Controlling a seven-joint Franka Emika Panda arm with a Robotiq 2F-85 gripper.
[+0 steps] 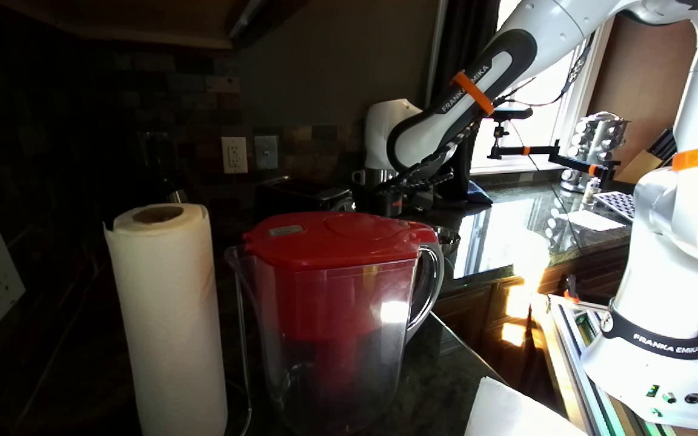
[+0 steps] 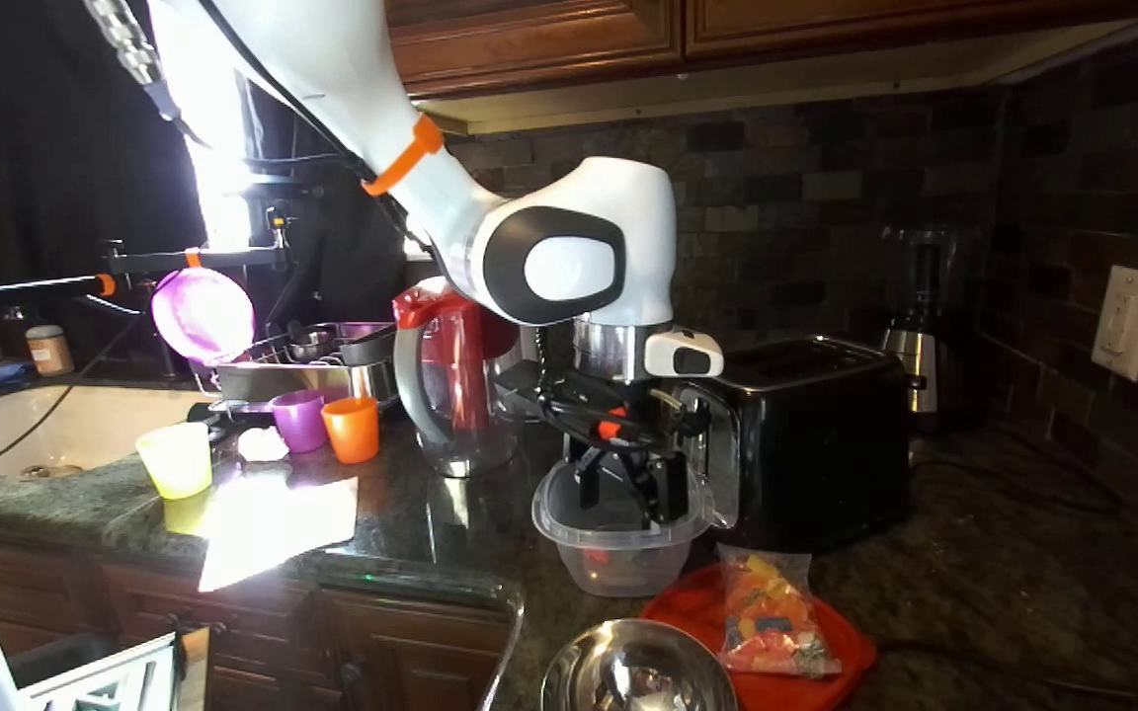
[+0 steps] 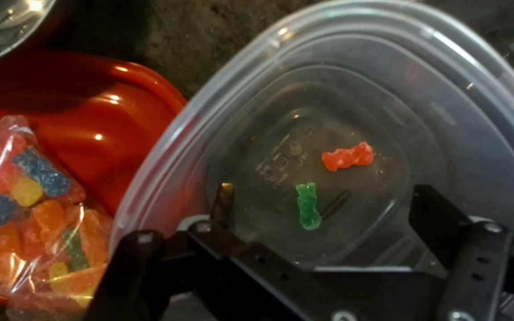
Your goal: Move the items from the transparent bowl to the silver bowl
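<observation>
The transparent bowl (image 2: pixel 628 571) stands on the counter in front of the toaster; its rim also shows in the wrist view (image 3: pixel 214 89). A green gummy candy (image 3: pixel 308 207) and a red-orange gummy candy (image 3: pixel 347 156) lie apart on its floor. My gripper (image 2: pixel 630 492) points down into the bowl's mouth. In the wrist view the gripper (image 3: pixel 324 191) is open and empty, with the green candy below between its fingers and the red-orange one a little beyond. The silver bowl (image 2: pixel 638 671) stands nearer the counter edge; part of it shows in the wrist view (image 3: pixel 5 26).
A red plate (image 2: pixel 851 632) with a bag of candies (image 2: pixel 772 617) lies beside both bowls. A black toaster (image 2: pixel 816 444) stands close to the gripper. A red-lidded pitcher (image 1: pixel 337 290) and a paper towel roll (image 1: pixel 167 321) stand behind. Cups (image 2: pixel 350 430) stand by the sink.
</observation>
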